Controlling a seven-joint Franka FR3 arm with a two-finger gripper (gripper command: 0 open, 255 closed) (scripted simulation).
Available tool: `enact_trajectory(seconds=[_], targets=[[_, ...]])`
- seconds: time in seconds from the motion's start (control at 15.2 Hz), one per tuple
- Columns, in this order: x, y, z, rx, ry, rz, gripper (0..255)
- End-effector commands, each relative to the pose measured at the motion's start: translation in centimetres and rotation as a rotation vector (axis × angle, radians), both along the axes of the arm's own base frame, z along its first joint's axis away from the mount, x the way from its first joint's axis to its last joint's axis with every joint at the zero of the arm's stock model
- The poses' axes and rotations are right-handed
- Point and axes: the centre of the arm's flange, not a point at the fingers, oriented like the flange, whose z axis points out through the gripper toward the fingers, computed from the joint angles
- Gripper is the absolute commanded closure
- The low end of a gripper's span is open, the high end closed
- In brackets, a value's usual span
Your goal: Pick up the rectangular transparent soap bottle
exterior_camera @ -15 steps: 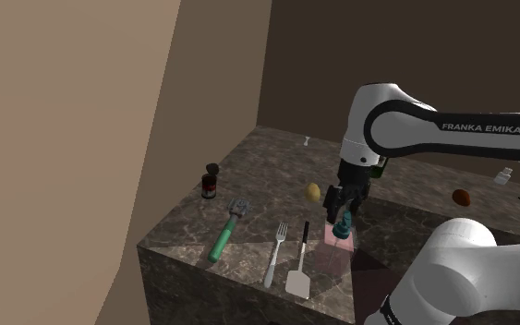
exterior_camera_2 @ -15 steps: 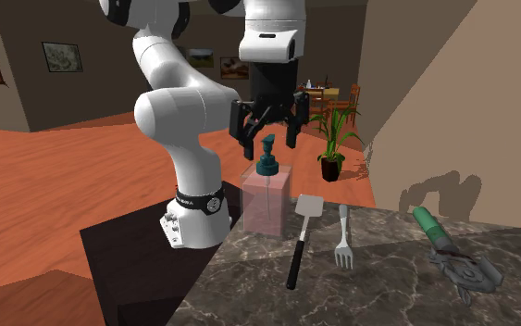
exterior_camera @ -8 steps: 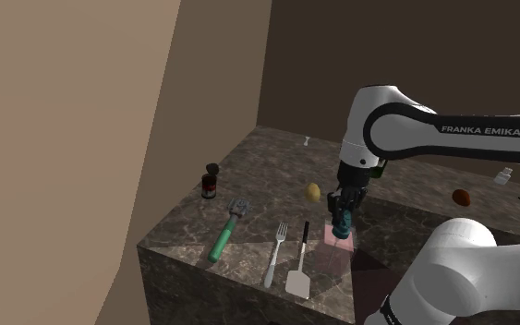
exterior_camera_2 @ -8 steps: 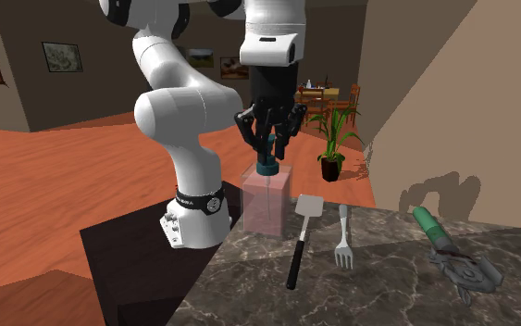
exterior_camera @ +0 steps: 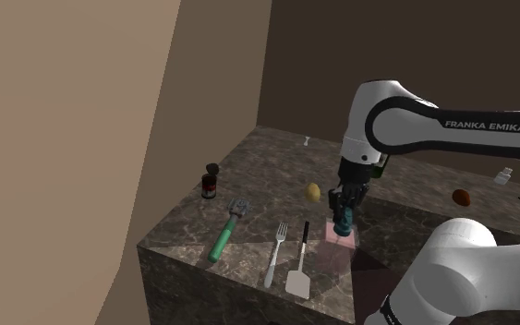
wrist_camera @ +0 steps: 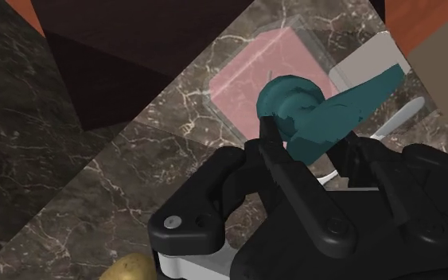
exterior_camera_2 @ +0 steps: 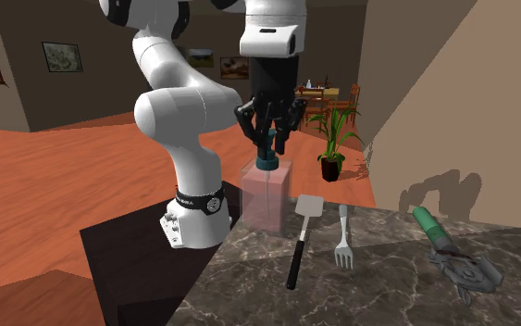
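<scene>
Grasp looks made; the lift is barely begun, if at all. Reading the shoulder view from nine o'clock round to three o'clock along the dark veined marble counter (exterior_camera: 267, 162): a small dark can with a red band (exterior_camera: 211, 183), whose top and contents cannot be read. Next come a green-handled metal tool (exterior_camera: 224, 233), a grey fork (exterior_camera: 275, 251), a black-handled white spatula (exterior_camera: 299, 268) and a small yellowish round lump (exterior_camera: 313, 192). Then comes the task's thing, the rectangular clear pink-tinted soap bottle (exterior_camera: 344, 238), upright near the counter's six o'clock edge, with the spatula just beside it at nine o'clock. The all-black two-finger gripper (exterior_camera: 344, 214) stands over it at twelve o'clock, fingers closed tight on the bottle's teal pump head (wrist_camera: 298, 107). In the wrist view the spout pokes out from between them. The bottle's body hangs directly beneath the hand; whether its base has cleared the marble cannot be told. Judged left to do: raise it plainly free of the counter. The body shows pink to just below its clear top, so the bottle is nearly full. Past the arm toward three o'clock sit a brown lump (exterior_camera: 461, 196) and a small white bottle (exterior_camera: 504, 175), well apart from the work.
</scene>
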Motion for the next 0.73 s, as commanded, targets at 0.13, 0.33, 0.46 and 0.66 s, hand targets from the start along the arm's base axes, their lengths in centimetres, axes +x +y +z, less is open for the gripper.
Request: enact_trajectory(seconds=[0.13, 0.33, 0.46, 0.66], targets=[[0.0, -0.1, 2.1, 0.0, 0.0, 0.0, 255], [0.0, -0.1, 3.7, 0.0, 0.0, 0.0, 255], [0.0, -0.1, 4.7, 0.0, 0.0, 0.0, 255], [0.0, -0.1, 6.3, 0.0, 0.0, 0.0, 255]])
